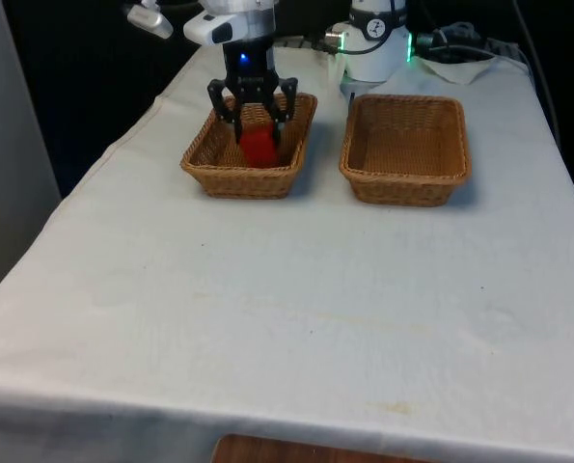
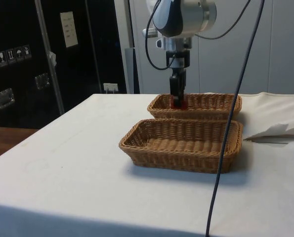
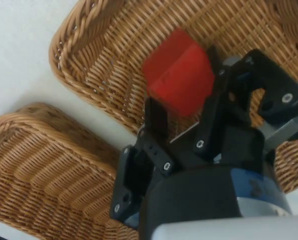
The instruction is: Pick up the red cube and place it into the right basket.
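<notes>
Jaws shut on red cube (image 1: pixel 259 147) over left-hand basket (image 1: pixel 209 164).

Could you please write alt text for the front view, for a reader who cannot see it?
A black gripper hangs over the basket on the front view's left, fingers at either side of a red cube. A second wicker basket sits apart on the front view's right, holding nothing, both on a white cloth.

A lab — dark cabinets (image 2: pixel 43 59), cloth-draped table (image 1: pixel 287 318), trailing cable (image 2: pixel 235 123).

White arm (image 1: pixel 231 21), black pincer (image 1: pixel 256 123), dark cables.
</notes>
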### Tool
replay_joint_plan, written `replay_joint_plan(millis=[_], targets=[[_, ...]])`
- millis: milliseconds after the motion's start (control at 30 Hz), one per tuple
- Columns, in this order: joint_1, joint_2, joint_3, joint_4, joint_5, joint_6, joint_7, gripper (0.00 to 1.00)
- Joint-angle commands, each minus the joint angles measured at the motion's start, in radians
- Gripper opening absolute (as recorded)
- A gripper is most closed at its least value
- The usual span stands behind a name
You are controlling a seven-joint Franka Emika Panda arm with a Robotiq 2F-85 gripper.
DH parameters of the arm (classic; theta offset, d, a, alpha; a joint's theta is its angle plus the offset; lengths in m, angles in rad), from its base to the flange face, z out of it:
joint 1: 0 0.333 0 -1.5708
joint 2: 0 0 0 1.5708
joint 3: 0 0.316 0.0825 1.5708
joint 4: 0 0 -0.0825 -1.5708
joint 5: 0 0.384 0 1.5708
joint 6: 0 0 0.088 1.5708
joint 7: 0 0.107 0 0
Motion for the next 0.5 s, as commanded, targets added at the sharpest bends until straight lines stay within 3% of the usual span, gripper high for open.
replay_joint_plan(millis=[0,67,100,167,200,233,467], targets=[[-0.001,-0.001,0.002,-0.001,0.004,0.003,-0.002,0.37],[0.000,0.000,0.000,0.000,0.000,-0.001,0.000,0.57],[-0.001,-0.001,0.001,-0.001,0.003,0.003,-0.002,0.57],[0.000,-0.001,0.001,-0.001,0.003,0.002,-0.002,0.77],[0.000,-0.001,0.001,-0.001,0.003,0.002,-0.002,0.91],[0.000,-0.001,0.001,-0.001,0.003,0.002,-0.002,0.98],[-0.001,-0.001,0.001,-0.001,0.002,0.001,-0.002,1.00]])
